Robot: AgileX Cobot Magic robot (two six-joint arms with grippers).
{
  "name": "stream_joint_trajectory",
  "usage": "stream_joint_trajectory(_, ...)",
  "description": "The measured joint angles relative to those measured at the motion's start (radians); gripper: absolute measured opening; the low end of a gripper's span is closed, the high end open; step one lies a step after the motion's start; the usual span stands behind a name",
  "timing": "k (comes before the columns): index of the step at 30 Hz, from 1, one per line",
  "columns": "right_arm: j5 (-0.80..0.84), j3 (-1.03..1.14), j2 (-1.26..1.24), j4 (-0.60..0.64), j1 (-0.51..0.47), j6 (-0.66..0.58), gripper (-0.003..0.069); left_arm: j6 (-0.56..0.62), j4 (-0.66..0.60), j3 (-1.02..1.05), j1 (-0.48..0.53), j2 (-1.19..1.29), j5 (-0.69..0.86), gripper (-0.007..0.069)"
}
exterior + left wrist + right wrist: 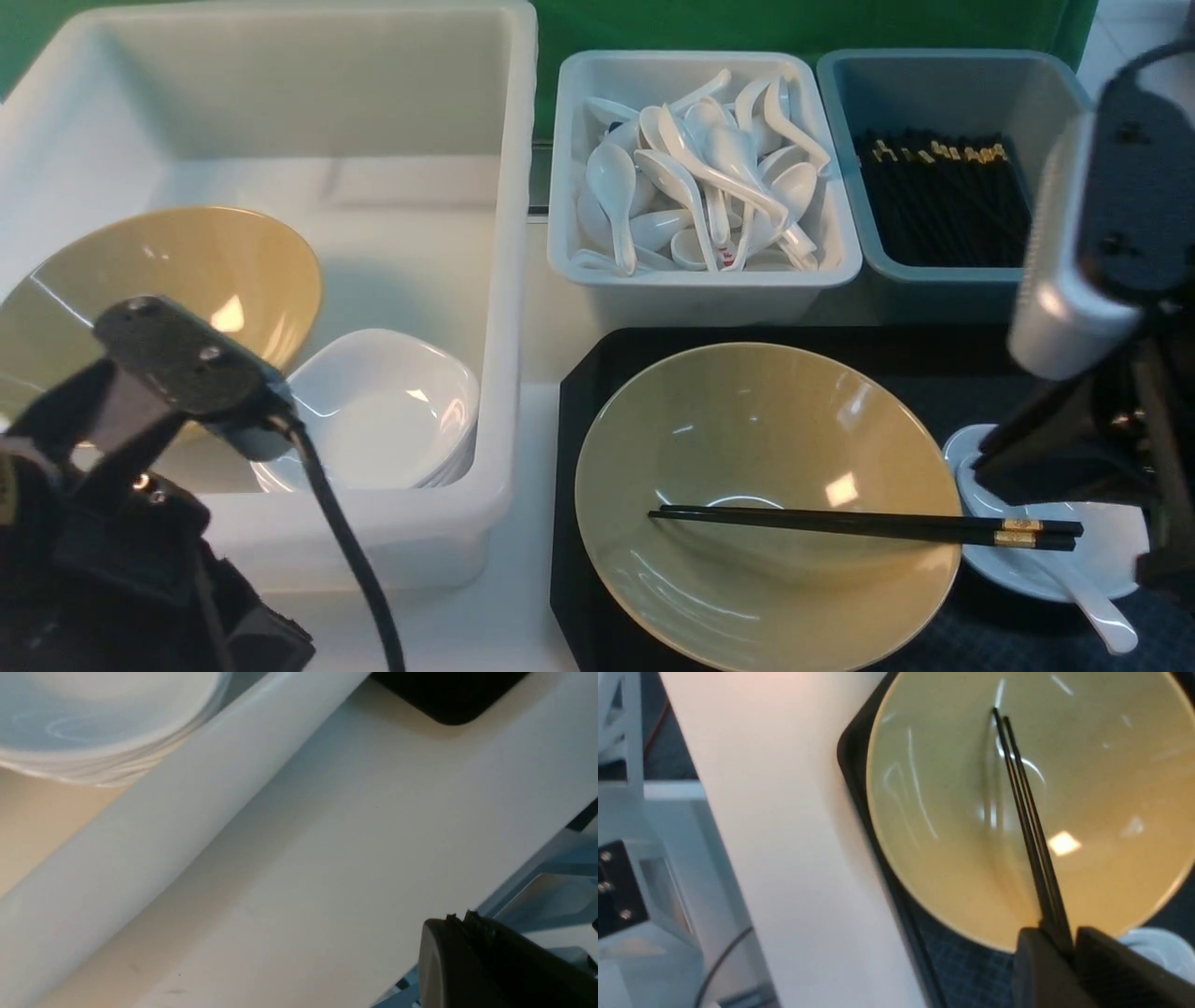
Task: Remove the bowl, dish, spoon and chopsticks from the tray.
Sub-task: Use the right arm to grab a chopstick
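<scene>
White counter (pixel 534 597): carries everything; a bare strip of it shows between the tub and the tray.
Tub (pixel 280 93): big white plastic box on the robot's left, with a second tan bowl (pixel 187 271) leaning inside it and a stack of white dishes (pixel 383 411) beside that bowl.
Tray (pixel 934 350): black, on the right half of the counter, just in front of the two bins; all four task pieces are on or over it.
Bowl (pixel 747 439): mustard-tan, upright on the left part of the tray, filling most of its depth.
Spoon bin (pixel 700 289): pale, behind the tray, heaped with white spoons.
Chopstick bin (pixel 934 93): blue-grey, right of the spoon bin, with black chopsticks laid in it.
Dish (pixel 1111 551): white, on the tray just right of the bowl, partly hidden by the right arm.
Spoon (pixel 1088 602): white, lying in the dish with its handle poking out over the near rim.
Chopsticks (pixel 840 521): black pair side by side across the bowl, thin tips over its middle, gold-banded ends over the dish.
Right claw (pixel 1057 947): slightly open above the chopsticks near their thick ends.
Left claw (pixel 462 933): closed and empty, well above the counter beside the tub's outer wall.
</scene>
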Motion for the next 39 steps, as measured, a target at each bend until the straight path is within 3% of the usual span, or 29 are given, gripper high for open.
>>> stream_joint_trajectory(1,0.0,-0.009,0.009,-0.009,0.008,0.0,0.0169,0.001,0.005,-0.001,-0.005,0.004,-0.001,-0.0011)
stream_joint_trajectory(2,-0.001,-0.048,0.098,-0.065,0.048,0.0,0.0252,0.002,0.023,-0.004,-0.045,0.013,-0.01,-0.0011)
stream_joint_trajectory(4,-0.002,-0.075,0.184,-0.115,0.081,0.0,0.0329,0.002,0.032,-0.004,-0.072,0.013,-0.026,-0.0011)
stream_joint_trajectory(9,-0.01,-0.117,0.336,-0.193,0.133,0.0,0.0448,0.003,0.047,-0.004,-0.086,0.009,-0.057,-0.0011)
stream_joint_trajectory(21,-0.027,-0.14,0.583,-0.311,0.143,0.001,0.0471,0.005,0.144,-0.004,-0.086,0.005,-0.083,-0.0011)
stream_joint_trajectory(24,-0.029,-0.14,0.61,-0.315,0.143,0.001,0.0443,0.006,0.162,-0.004,-0.086,0.005,-0.106,-0.0011)
stream_joint_trajectory(26,-0.03,-0.14,0.623,-0.328,0.143,0.002,0.0342,0.007,0.168,-0.004,-0.086,0.005,-0.123,-0.0011)
stream_joint_trajectory(27,-0.03,-0.14,0.624,-0.328,0.143,0.002,0.0332,0.007,0.169,-0.004,-0.086,0.005,-0.124,-0.0011)
stream_joint_trajectory(29,-0.03,-0.15,0.626,-0.339,0.143,0.011,0.0169,0.007,0.172,-0.004,-0.086,0.005,-0.134,-0.0011)
stream_joint_trajectory(31,-0.03,-0.167,0.623,-0.346,0.143,0.028,0.0085,0.008,0.172,-0.004,-0.086,0.005,-0.139,-0.0011)
stream_joint_trajectory(39,-0.026,-0.254,0.54,-0.357,0.14,0.068,0.0078,0.009,0.169,-0.004,-0.086,0.005,-0.149,-0.0011)
